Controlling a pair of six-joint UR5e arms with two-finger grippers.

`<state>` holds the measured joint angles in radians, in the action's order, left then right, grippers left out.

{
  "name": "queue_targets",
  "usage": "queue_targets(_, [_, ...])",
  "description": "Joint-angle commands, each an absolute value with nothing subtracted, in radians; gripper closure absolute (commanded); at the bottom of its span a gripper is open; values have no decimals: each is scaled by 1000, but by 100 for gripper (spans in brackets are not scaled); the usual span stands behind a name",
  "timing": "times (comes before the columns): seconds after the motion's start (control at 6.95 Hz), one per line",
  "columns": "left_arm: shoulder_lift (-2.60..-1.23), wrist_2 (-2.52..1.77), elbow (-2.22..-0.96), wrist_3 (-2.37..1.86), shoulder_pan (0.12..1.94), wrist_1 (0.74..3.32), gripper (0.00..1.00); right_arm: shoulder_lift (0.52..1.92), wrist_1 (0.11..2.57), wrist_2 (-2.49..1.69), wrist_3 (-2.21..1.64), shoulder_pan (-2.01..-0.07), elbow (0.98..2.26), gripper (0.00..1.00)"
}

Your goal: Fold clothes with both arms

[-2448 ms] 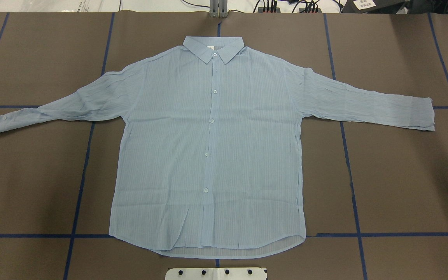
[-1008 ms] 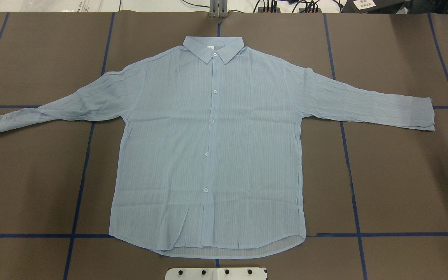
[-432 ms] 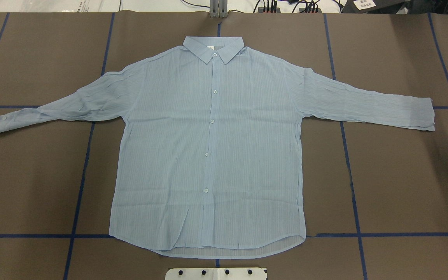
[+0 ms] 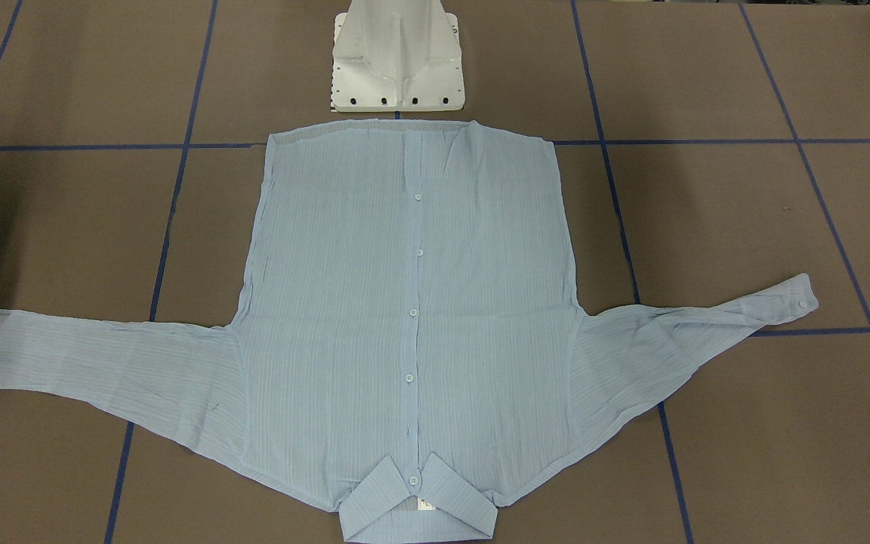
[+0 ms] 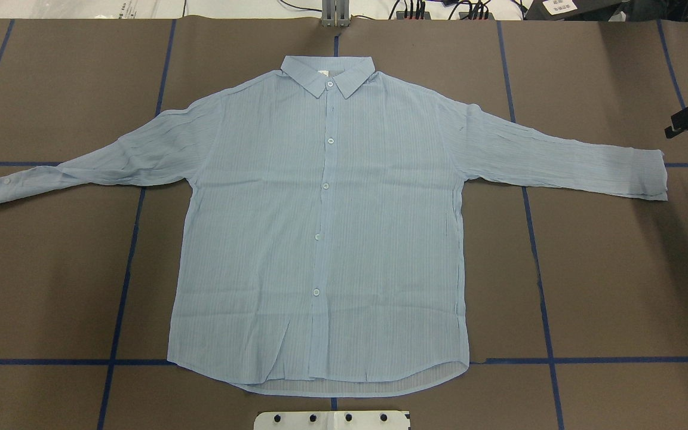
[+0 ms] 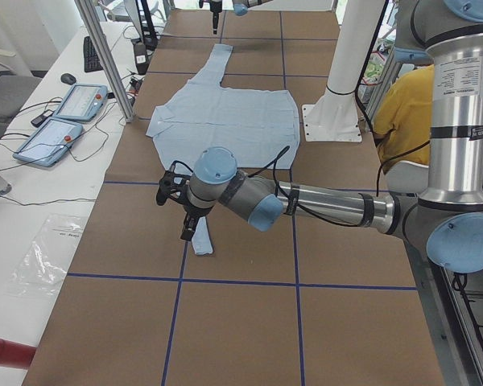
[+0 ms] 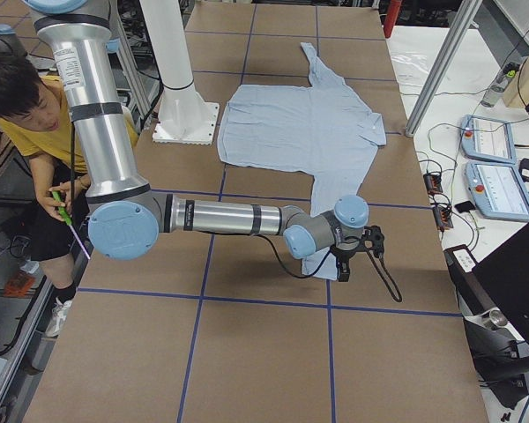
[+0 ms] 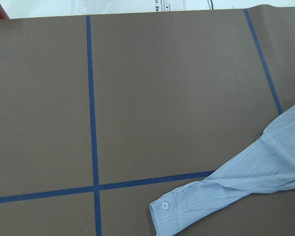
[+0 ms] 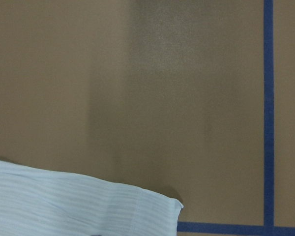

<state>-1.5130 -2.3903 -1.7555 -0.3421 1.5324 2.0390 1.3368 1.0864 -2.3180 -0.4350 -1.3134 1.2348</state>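
Shows the shirt [image 5: 326, 239] spread flat, buttons up, in the middle of the table [image 5: 619, 269], sleeves [image 5: 559, 158] out probably to offer their ends to the left gripper [image 6: 187, 225] and right gripper [image 5: 676, 128] hanging near, the right one's pincers apart, the left one's apart or together impossible to tell.

**Both arms stretched out level, pincers aimed down**

The left arm [image 6: 330, 205] reaches out horizontally, and the left pincer [image 6: 187, 232] points down at the counter. The right arm [image 7: 220, 217] mirrors it. Overhead, the right pincer [image 5: 673, 129] shows at the 3 o'clock edge. The right pincer is open; whether the left one is open or closed is impossible to tell.
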Motion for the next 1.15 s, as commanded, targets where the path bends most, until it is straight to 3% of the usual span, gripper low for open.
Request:
queue_targets(0.0, [-1513, -2390, -1755, -342, 1532, 2040, 0, 1292, 1085, -2383, -489, -1308, 1143, 10])
queue_targets(1.01, [-1513, -2391, -1753, -339, 1531, 2040, 0, 1236, 1083, -2401, -534, -1258, 1008, 12])
